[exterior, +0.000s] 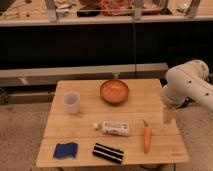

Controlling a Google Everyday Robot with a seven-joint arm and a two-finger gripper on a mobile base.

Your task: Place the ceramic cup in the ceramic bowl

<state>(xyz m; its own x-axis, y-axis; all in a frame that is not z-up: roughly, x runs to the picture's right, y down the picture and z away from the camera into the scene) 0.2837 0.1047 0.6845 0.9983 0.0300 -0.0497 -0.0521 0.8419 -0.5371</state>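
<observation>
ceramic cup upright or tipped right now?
Upright: the ceramic cup stands rim up at the left of the table, apart from the ceramic bowl. The gripper hangs by its right edge, holding nothing.

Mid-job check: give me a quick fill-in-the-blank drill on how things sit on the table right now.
1. In the picture, the small white ceramic cup stands to the ____ of the round orange ceramic bowl.
2. The bowl holds ____.
3. The open, empty tool hangs by the wooden table's right edge, nearest the long orange ____.
Missing words: left; nothing; carrot.
</observation>
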